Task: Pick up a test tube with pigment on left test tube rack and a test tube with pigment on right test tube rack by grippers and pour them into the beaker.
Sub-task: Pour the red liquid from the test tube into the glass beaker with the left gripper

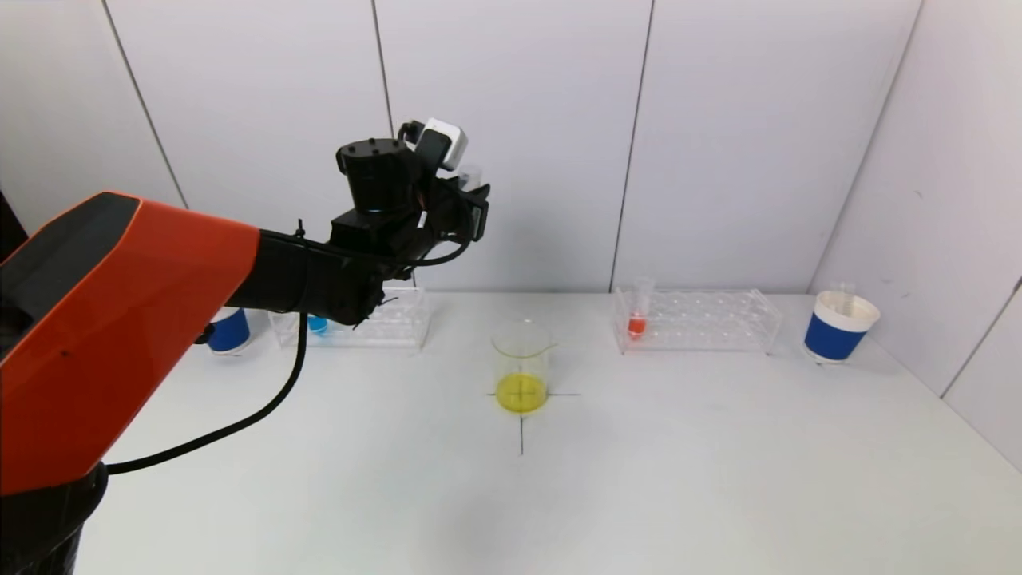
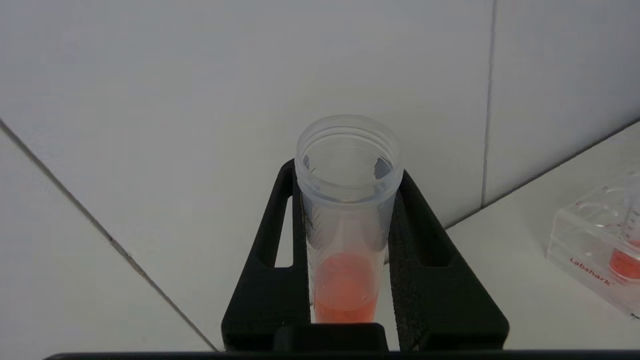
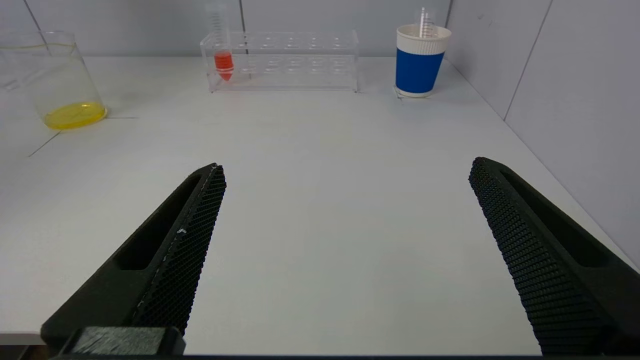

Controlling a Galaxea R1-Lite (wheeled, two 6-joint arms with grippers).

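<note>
My left gripper (image 1: 467, 204) is raised above the table, left of the beaker, near the left rack (image 1: 383, 323). In the left wrist view the gripper (image 2: 347, 172) is shut on an open clear test tube (image 2: 345, 240) with orange-red pigment at its bottom, held upright. The left rack holds a tube of blue pigment (image 1: 318, 323). The beaker (image 1: 523, 367) stands at table centre with yellow liquid. The right rack (image 1: 703, 319) holds a red-pigment tube (image 1: 637, 318). My right gripper (image 3: 347, 165) is open and empty, well above the table in front of the right rack (image 3: 285, 60).
A blue paper cup (image 1: 227, 329) stands left of the left rack. Another blue paper cup (image 1: 838, 327) holding an empty tube stands right of the right rack. White walls close the back and the right side. A black cross marks the beaker's spot.
</note>
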